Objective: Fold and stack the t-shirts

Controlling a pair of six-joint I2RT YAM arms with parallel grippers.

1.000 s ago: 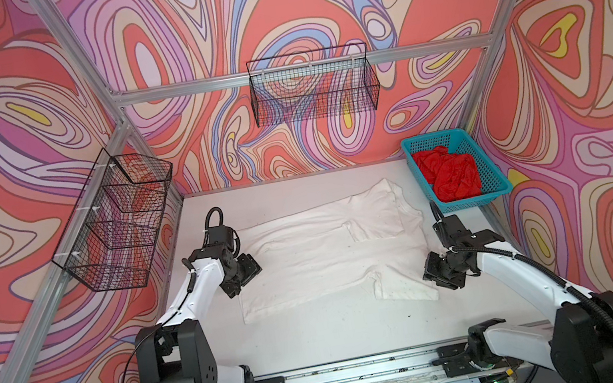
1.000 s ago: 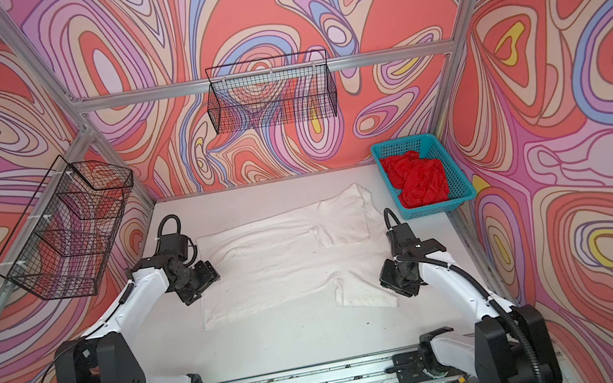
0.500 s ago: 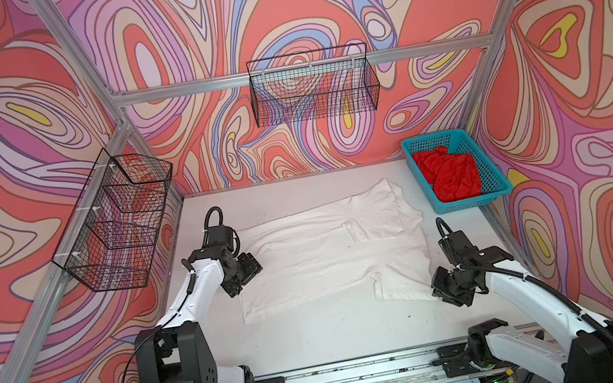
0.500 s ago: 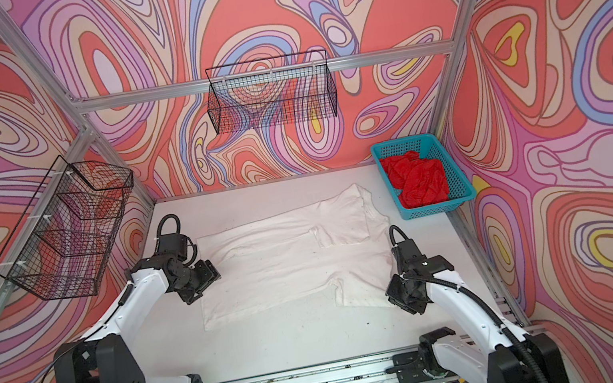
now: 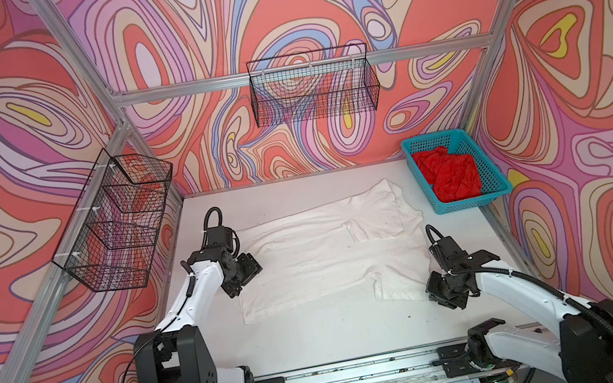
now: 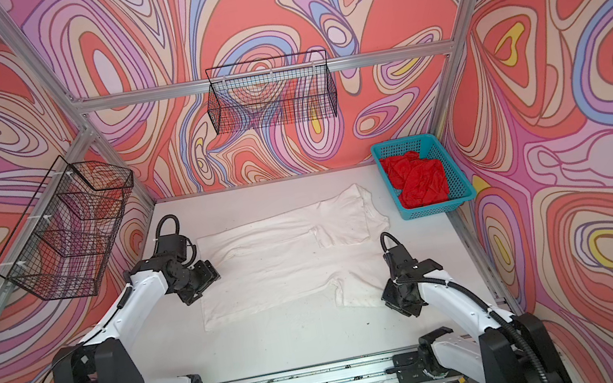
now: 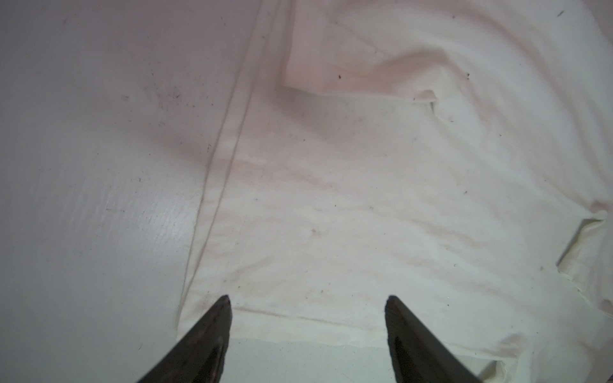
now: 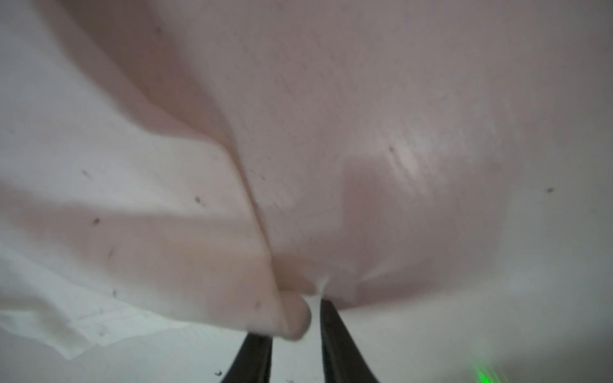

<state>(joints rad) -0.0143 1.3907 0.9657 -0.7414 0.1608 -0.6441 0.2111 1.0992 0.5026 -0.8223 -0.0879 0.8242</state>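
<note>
The white t-shirt (image 5: 320, 257) (image 6: 279, 264) lies spread flat on the table in both top views. The red t-shirt (image 5: 452, 176) (image 6: 416, 180) is crumpled inside the teal basket. My left gripper (image 5: 249, 267) (image 7: 307, 300) hovers open over the white shirt's left hem, nothing between its fingers. My right gripper (image 5: 434, 292) (image 8: 298, 318) is at the near right sleeve corner. Its jaws stand narrow with a bunched fold of white cloth (image 8: 292, 315) between them, and creases radiate from the pinch. One fingertip is hidden under the cloth.
The teal basket (image 5: 471, 202) (image 6: 432, 208) stands at the back right against the wall. Black wire baskets hang on the back wall (image 5: 313, 90) and the left wall (image 5: 116, 220). A metal rail (image 5: 348, 375) runs along the table's front edge.
My right gripper has slid toward the front edge to the sleeve's near corner, and its jaws have narrowed onto the cloth. The left arm has not moved.
</note>
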